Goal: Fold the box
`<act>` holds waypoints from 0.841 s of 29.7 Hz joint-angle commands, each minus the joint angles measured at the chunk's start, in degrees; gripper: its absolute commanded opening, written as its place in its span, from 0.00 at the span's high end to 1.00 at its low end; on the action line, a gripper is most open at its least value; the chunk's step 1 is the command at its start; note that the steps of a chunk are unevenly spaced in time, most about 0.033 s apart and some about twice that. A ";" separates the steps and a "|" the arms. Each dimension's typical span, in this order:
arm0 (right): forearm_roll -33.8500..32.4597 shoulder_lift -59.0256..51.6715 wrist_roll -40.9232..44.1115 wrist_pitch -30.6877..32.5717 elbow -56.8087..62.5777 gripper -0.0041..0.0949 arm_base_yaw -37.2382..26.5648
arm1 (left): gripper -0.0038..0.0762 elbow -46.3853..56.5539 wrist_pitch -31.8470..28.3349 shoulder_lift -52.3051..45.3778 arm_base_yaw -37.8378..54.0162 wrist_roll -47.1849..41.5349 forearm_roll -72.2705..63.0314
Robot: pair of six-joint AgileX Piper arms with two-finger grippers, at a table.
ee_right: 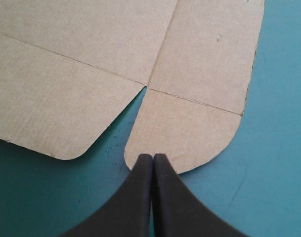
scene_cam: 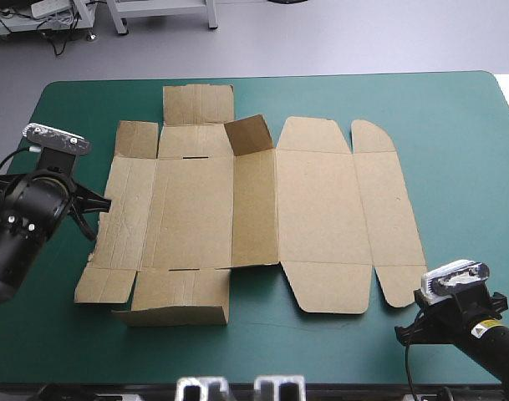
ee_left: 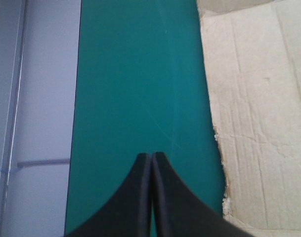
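Observation:
The brown box (scene_cam: 246,209) lies as a cut sheet, spread nearly flat in the middle of the teal-green table. One small flap (scene_cam: 250,134) at its far side stands raised, and the near left flap (scene_cam: 180,299) is bent up a little. My left gripper (scene_cam: 102,203) is shut, hovering just off the sheet's left edge; in the left wrist view its gripper (ee_left: 152,158) points along bare cover with the box's ragged edge (ee_left: 254,123) beside it. My right gripper (scene_cam: 411,317) is shut at the sheet's near right corner. In the right wrist view the gripper (ee_right: 153,159) sits at the rim of a rounded flap (ee_right: 185,131).
The table's left edge (ee_left: 73,123) runs close beside the left gripper, with grey floor beyond it. Teal-green cover (scene_cam: 455,167) shows to the right of the sheet and along the near edge.

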 commanded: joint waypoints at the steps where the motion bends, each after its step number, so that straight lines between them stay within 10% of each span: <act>1: 1.23 0.41 -0.33 -2.91 -1.32 0.98 -0.05 | 0.96 -4.90 1.49 3.11 7.87 4.63 -6.68; 13: 0.99 0.41 -0.42 -2.91 -1.32 0.98 -0.05 | 0.96 -5.83 13.91 13.15 43.15 33.24 -56.98; 25: 0.94 0.41 -0.42 -2.91 -1.32 0.98 -0.05 | 0.95 -5.83 13.92 22.15 45.32 37.87 -57.90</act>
